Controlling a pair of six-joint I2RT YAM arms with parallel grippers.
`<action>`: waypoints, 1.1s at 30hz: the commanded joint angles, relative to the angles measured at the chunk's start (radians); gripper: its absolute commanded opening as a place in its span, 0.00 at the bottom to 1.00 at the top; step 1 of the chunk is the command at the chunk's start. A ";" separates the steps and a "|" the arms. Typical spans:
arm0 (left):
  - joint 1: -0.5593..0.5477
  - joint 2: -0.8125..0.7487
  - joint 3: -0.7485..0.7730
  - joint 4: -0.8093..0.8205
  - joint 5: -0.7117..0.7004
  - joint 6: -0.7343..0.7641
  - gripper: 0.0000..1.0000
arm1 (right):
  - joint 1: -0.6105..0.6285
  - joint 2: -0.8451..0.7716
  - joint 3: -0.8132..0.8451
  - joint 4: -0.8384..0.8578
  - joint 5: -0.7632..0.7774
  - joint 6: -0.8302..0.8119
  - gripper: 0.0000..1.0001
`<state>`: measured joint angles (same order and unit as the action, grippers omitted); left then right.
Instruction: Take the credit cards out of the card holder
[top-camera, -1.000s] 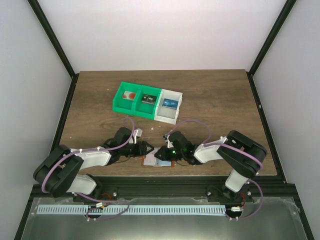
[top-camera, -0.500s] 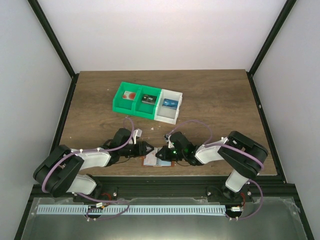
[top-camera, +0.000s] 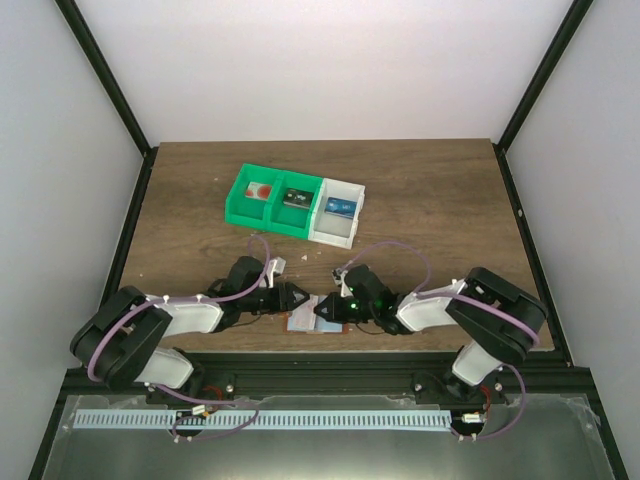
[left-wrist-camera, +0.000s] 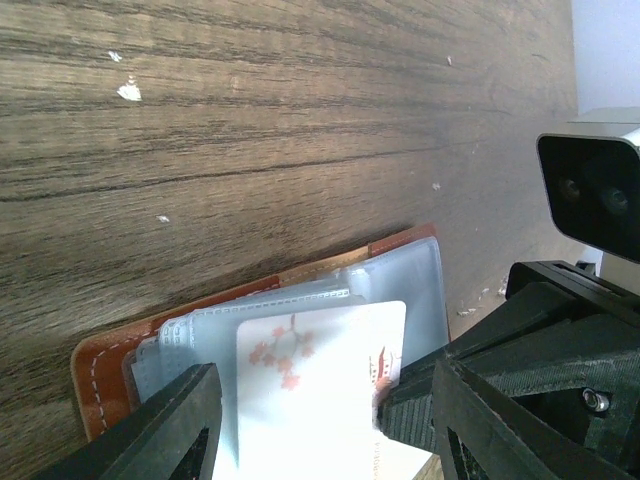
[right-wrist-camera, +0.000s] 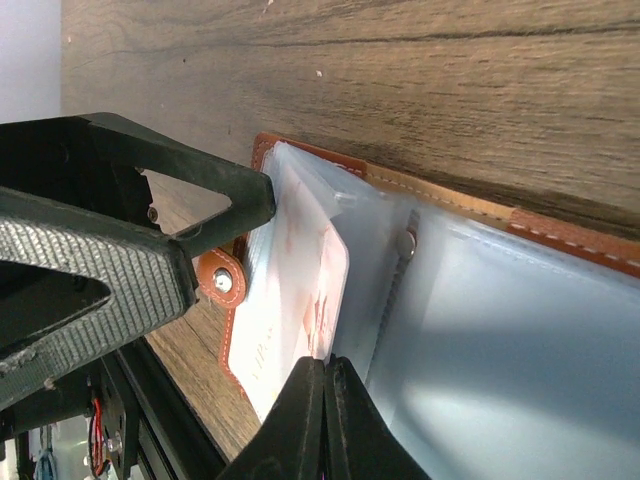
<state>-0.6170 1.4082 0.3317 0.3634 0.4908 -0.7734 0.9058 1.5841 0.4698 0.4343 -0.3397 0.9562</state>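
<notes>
The card holder (top-camera: 299, 325), reddish-brown leather with pale grey-blue pockets, lies open at the table's near edge between both grippers. It also shows in the left wrist view (left-wrist-camera: 100, 365) and the right wrist view (right-wrist-camera: 580, 245). The pale whitish-pink credit card (left-wrist-camera: 310, 360) sticks partly out of a pocket. My right gripper (right-wrist-camera: 325, 372) is shut on that card's edge (right-wrist-camera: 290, 300). My left gripper (left-wrist-camera: 322, 405) is open, its fingers (left-wrist-camera: 175, 425) either side of the card, one fingertip (right-wrist-camera: 245, 200) at the holder's left edge. From above, the left gripper (top-camera: 303, 298) and right gripper (top-camera: 320, 310) nearly touch. The blue card is in the bin's white compartment.
A green-and-white three-compartment bin (top-camera: 262, 217) stands mid-table behind the grippers, with small items in each compartment. The table's front edge (top-camera: 330, 345) runs just below the holder. Black frame posts border both sides.
The right arm's elbow has shifted a little right and down. The grippers and the holder stay almost where they were.
</notes>
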 joint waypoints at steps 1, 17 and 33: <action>-0.005 0.037 -0.028 -0.072 -0.039 0.008 0.60 | 0.007 -0.033 -0.031 -0.041 0.035 -0.005 0.00; -0.006 0.010 0.013 -0.077 -0.001 -0.014 0.60 | 0.005 -0.195 -0.090 -0.177 0.144 0.033 0.00; -0.005 -0.180 0.075 -0.169 -0.001 -0.072 0.72 | 0.006 -0.552 -0.142 -0.312 0.253 0.120 0.00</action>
<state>-0.6178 1.2949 0.3916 0.1890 0.4740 -0.7948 0.9058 1.1305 0.3382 0.1764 -0.1516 1.0317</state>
